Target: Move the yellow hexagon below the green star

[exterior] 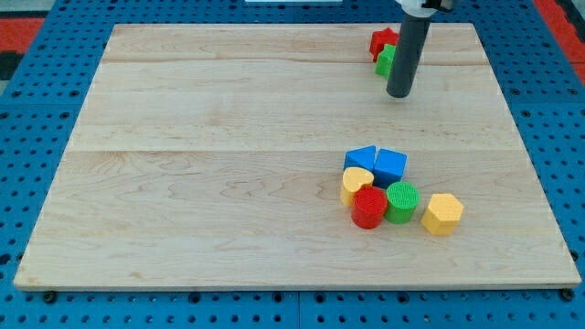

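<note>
**While parked by the green star: a long push ahead, from a crowded start**

Wooden counter point(228, 183) seen from above. My tip point(398, 94) at the view's upper right, just below and to the right of the green star point(385, 62), itself touching a red block point(382, 40) above it. No jaws on this rig, so nothing clenched or released; only a dark rod.

Yellow hexagon point(442, 214) well apart, at the view's lower right, just beside a green cylinder point(401, 202) on the edge of a cluster with a red cylinder point(369, 207), a yellow block point(356, 185) and two blue blocks point(390, 164).

Likely risks:
- Clipping the green star on departure, shifting the target spot.
- Brushing the green cylinder while getting beneath the hexagon.
- An off-centre push spinning the hexagon sideways.
- Overshoot knocking it into the star.
</note>
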Available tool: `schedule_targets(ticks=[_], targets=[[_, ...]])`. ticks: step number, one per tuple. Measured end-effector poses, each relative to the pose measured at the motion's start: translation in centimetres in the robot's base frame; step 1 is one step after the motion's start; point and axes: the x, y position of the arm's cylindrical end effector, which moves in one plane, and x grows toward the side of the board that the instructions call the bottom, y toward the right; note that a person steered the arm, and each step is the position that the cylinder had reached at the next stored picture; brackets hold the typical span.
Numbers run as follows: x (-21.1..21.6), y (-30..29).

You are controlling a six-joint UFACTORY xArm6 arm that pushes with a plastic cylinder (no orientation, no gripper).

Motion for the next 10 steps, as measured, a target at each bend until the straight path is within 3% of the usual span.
schedule_targets(ticks=[3, 6, 7, 8, 10], targets=[[0.8, 0.2], [17.9, 9.3], [23.0, 4.7], [21.4, 1.0], [20.8, -0.4]])
